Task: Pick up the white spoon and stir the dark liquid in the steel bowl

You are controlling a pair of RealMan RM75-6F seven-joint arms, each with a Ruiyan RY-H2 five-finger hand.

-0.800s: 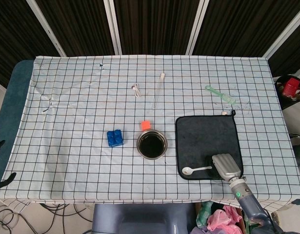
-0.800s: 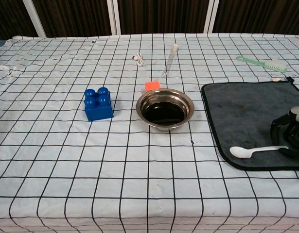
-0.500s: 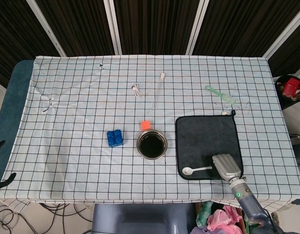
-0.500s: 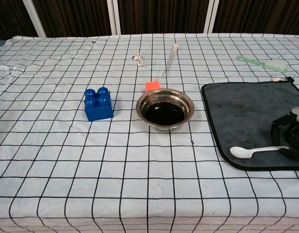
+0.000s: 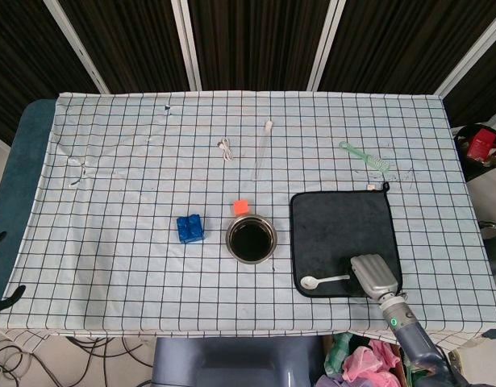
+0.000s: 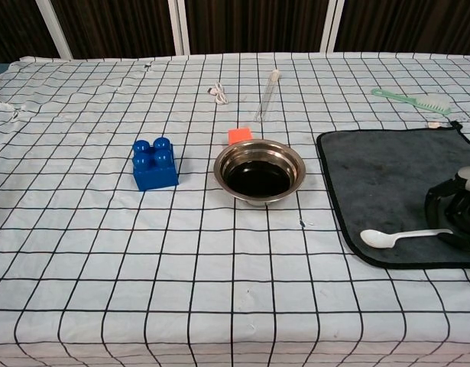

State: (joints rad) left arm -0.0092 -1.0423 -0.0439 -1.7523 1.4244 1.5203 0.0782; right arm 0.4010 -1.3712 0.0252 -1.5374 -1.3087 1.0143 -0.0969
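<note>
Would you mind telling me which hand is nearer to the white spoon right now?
The right hand sits at the handle end of the white spoon on the dark mat. The left hand is at the far left edge of the table.

Checked tablecloth over table

Between the black mat and the steel bowl ran a narrow strip of bare checked cloth, so the way from the white spoon, lying on the mat's near left corner, to the bowl stood unobstructed. The right hand sat on the mat's near right corner, at the spoon's handle end. An orange block crowded the bowl's far rim, and a blue brick stood near its left. A pipette, cable and green brush lay toward the desk's far edge, well apart.
</note>
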